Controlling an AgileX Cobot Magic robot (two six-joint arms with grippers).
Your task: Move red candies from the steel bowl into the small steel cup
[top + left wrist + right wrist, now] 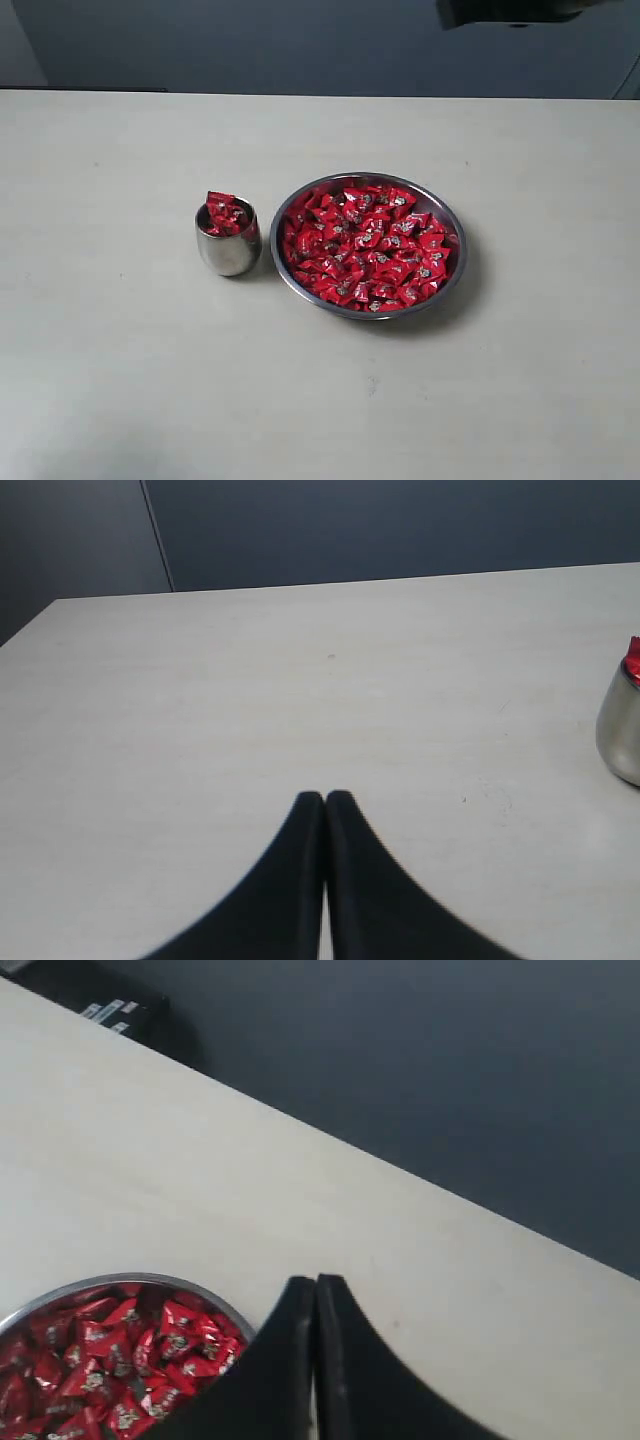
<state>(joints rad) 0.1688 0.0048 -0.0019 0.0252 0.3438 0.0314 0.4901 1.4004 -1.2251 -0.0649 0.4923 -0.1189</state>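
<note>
The candies (368, 245) heap the bowl (273, 250), with a few in the cup (226, 255) just beside it. They look light, with slick, crinkly wrappers, so I'd pinch one across its middle. The left pincer (325, 798) and right pincer (316, 1282) are closed tight, both empty.

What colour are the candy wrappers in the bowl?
Shiny red candies with silvery-white centre marks; exterior view shows it best.

The left gripper (325, 800) has its 2 black fingers pressed together, tips touching. The right gripper (316, 1282) is closed the same way (both pairs curve and taper toward the tips). A dark arm part (505, 10) shows at the exterior view's upper right edge.
</note>
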